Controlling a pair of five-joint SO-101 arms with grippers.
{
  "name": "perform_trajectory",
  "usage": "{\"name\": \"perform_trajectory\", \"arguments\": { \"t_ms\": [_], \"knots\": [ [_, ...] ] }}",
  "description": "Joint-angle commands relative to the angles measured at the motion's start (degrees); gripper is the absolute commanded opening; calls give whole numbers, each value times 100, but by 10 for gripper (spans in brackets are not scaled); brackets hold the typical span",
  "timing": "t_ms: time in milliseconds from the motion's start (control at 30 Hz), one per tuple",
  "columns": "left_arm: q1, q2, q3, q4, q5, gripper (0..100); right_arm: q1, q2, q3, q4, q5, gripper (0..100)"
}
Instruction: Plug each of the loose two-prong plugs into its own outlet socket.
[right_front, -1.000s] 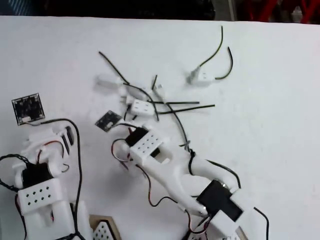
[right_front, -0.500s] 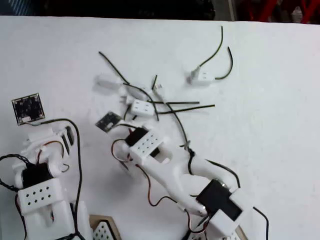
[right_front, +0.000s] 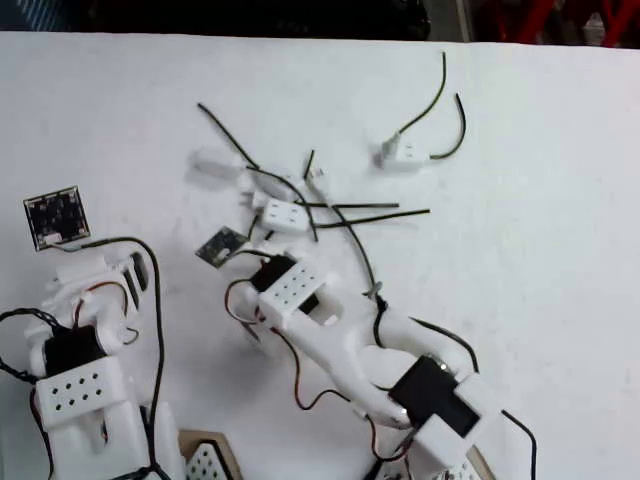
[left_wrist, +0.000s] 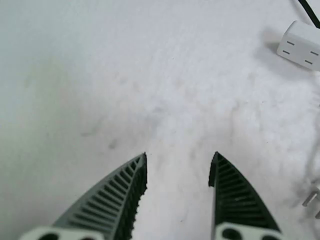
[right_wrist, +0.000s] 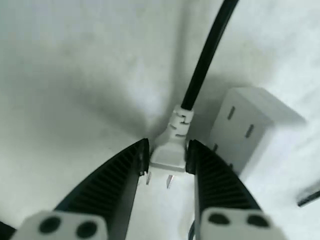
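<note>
The right gripper (right_wrist: 167, 146) pinched a white plug (right_wrist: 169, 157) tight between its fingers, just beside the white socket block (right_wrist: 245, 127). The left gripper (left_wrist: 177, 164) stood open, well apart from that block.

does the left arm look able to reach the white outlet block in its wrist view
Probably yes: the left tool is open over bare table, with nothing lying between it and the outlet block. The right tool, shut on a plug, is not in that path.
</note>
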Motion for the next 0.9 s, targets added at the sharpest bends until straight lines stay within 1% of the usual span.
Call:
{"name": "perform_trajectory", "arguments": {
  "t_ms": [0,100,200,300,433,567,667,800,867],
  "knots": [
    [-48,-101,-9,-97,35,209,57,251,-185,66,-18,118],
    [-48,-101,-9,-97,35,209,75,435,-396,145,-18,99],
    [-48,-101,-9,-97,35,209,84,426,-659,356,-9,24],
    [-48,-101,-9,-97,35,209,84,198,-844,743,0,23],
    [-48,-101,-9,-105,35,208,251,-620,-844,1121,308,20],
    [-48,-101,-9,-105,35,208,734,-1666,-844,1393,343,20],
    [-48,-101,-9,-105,35,208,1262,-2246,-835,1508,352,20],
    [-48,-101,-9,-105,35,208,2211,-2440,-835,1473,352,23],
    [-48,-101,-9,-105,35,208,2519,-2387,-738,1420,466,23]
  ]
}}
